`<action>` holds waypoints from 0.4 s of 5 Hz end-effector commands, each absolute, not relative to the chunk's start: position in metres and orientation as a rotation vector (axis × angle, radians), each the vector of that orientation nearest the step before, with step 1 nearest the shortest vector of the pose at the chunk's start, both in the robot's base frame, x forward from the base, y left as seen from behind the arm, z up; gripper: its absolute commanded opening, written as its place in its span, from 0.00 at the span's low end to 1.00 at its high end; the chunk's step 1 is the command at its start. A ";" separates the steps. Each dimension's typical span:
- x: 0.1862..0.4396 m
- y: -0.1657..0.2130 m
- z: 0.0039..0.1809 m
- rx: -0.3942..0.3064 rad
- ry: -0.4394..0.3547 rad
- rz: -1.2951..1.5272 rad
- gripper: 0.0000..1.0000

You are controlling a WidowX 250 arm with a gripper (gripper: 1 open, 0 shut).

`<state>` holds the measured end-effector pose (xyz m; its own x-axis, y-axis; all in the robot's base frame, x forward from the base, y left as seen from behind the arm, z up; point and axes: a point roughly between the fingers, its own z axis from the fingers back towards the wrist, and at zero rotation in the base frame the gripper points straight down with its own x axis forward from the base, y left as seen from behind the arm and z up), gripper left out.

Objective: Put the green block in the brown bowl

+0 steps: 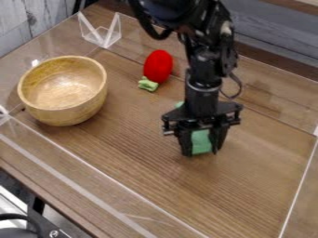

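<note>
**Green block between the jaws, well away from the bowl**

A black robot arm [205, 56] reached straight down onto a wooden table [125, 177]. Its gripper [199, 141] stood at the table's surface, and the green block [199, 142] sat between the two dark jaws, which pressed against its sides and pinched it. Whether the block touched the wood could not be told. The brown bowl [59, 89] stood well apart, toward the left edge, with nothing inside. Between them, further back, lay a red rounded object [156, 65] with a small light-green piece [148, 85] beside it.
</note>
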<state>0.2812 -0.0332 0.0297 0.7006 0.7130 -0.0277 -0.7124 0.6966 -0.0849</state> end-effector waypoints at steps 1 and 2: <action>0.287 -0.024 0.071 -0.149 -0.084 0.753 0.00; 0.286 -0.006 0.102 -0.157 -0.124 0.761 0.00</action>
<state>0.2789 -0.0066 0.0870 0.7184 0.6955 0.0127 -0.6862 0.7116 -0.1507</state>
